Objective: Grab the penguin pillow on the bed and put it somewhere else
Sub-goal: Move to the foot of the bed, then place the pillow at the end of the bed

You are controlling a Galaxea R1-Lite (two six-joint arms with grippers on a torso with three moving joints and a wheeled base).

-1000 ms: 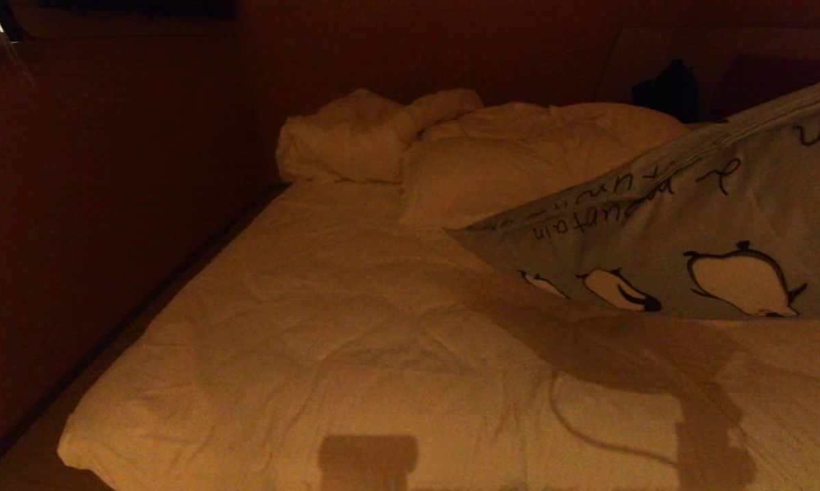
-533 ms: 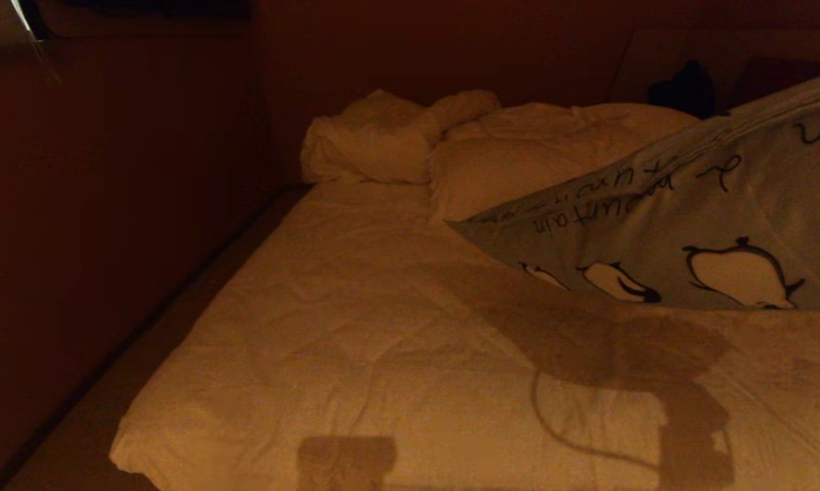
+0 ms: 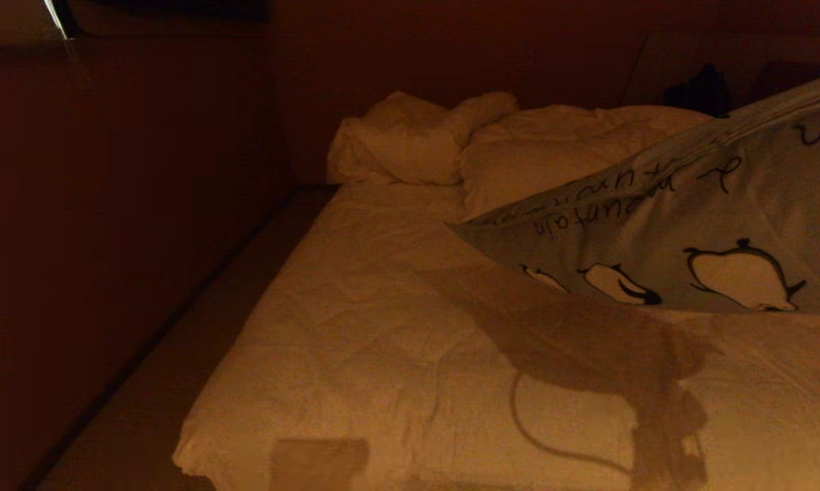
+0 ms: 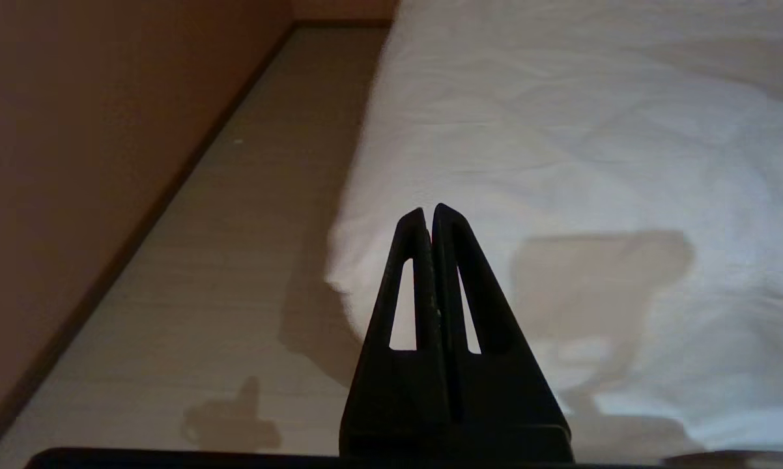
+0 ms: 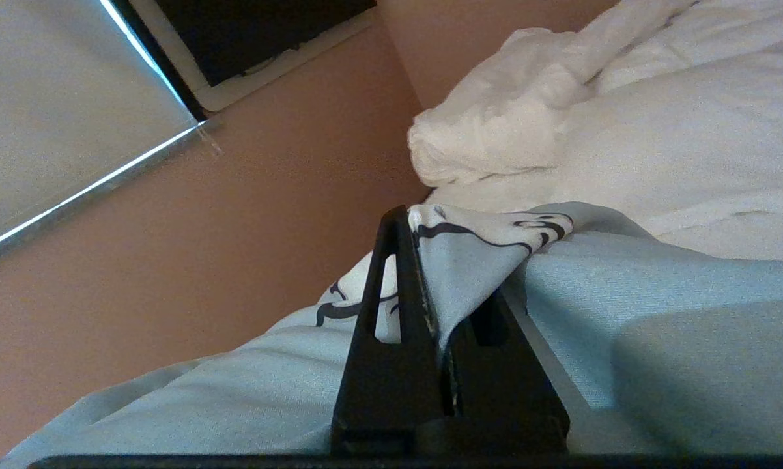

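Right wrist view: right gripper clenched on pillow fabric.
Pillow axis: seemingly ten-past-eight over bed.
Left gripper: closed, empty.

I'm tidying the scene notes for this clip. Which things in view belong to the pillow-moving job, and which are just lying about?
Part of the job:
- pale grey-blue penguin-print pillow
- wide bed with wrinkled cream duvet
- right claw, shut on a fold of the pillow

Just lying about:
- plain white pillows
- crumpled white bedding bundle
- left claw, shut, idle at the bed's corner

Open duvet ahead; white pillows beyond
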